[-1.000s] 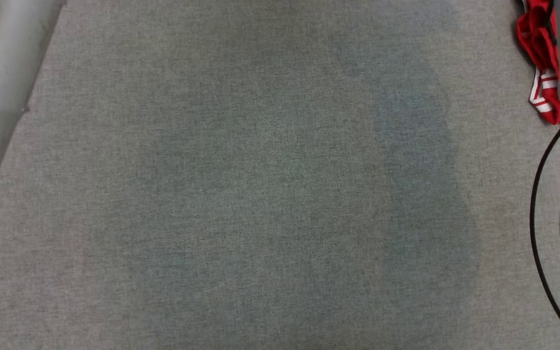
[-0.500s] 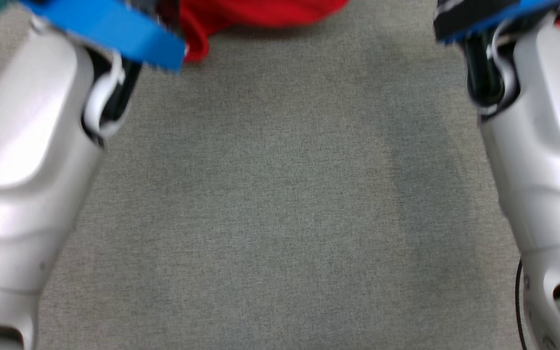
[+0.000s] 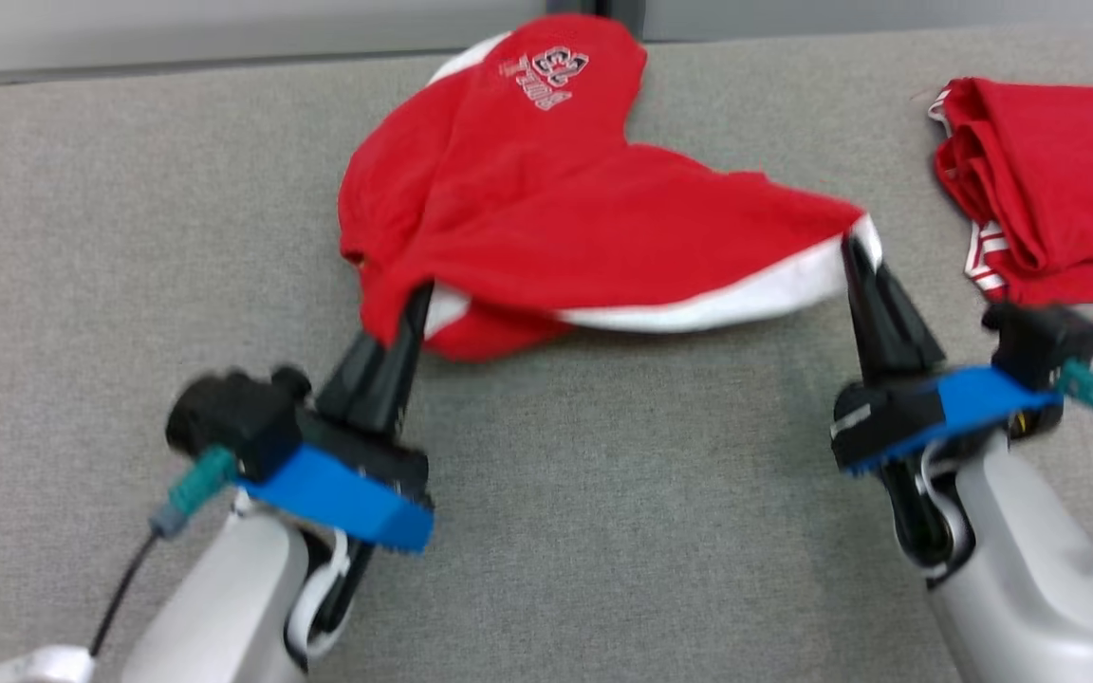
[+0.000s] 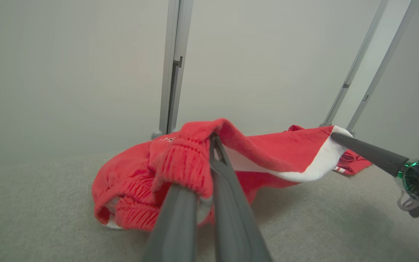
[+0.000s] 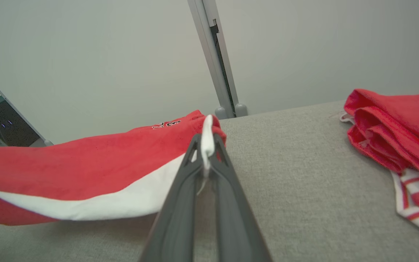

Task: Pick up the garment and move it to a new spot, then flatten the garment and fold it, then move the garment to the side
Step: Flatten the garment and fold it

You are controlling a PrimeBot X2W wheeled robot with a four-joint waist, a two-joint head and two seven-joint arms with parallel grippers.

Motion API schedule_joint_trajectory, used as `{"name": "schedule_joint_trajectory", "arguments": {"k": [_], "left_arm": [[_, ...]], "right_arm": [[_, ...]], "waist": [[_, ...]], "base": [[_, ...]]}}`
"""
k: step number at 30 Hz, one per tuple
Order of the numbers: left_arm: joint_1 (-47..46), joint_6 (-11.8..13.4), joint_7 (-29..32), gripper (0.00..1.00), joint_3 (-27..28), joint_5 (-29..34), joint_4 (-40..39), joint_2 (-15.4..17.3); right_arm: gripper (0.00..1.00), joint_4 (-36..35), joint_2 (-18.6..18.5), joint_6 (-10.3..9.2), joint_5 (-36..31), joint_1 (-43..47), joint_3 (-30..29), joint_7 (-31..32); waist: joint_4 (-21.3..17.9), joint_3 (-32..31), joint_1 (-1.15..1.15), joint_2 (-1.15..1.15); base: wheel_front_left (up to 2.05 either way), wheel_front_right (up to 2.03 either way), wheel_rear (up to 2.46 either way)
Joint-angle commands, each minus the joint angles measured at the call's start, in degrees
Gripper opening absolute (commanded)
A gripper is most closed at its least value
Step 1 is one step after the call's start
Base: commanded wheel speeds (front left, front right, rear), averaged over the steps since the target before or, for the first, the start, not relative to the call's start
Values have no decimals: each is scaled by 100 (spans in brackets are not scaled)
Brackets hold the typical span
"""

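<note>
Both are clamped on the red garment (image 3: 565, 204) — left gripper (image 3: 416, 304) pinching a bunched red edge, right gripper (image 3: 856, 249) pinching the white-trimmed corner. It hangs stretched between them, its far part resting on the grey cloth surface (image 3: 603, 531) (another folded red piece (image 3: 1049, 171) lies off to the right).

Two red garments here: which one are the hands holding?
The red garment with the white band and printed logo, stretched between the left hand and right hand. The folded red striped garment lies apart, right.
</note>
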Motion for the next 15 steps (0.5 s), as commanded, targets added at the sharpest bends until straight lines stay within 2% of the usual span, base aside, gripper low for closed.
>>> {"name": "schedule_joint_trajectory", "arguments": {"k": [1,7,15], "left_arm": [[302,3,-24,0,41,74,-48,8],[1281,-29,-23,0,-98,197,-115,11],[2013,-48,-24,0,-418,264,-141,63]], "right_arm": [[0,-95,-64,3,69,356,1,-16],[0,-384,-151,3,244,1451,-89,-17],[0,-915,-78,3,320,2695,-447,134]], "waist": [[-82,-190,2,0],[-10,-550,2,0],[132,-902,2,0]], "base": [[0,0,0],[0,0,0],[0,0,0]]}}
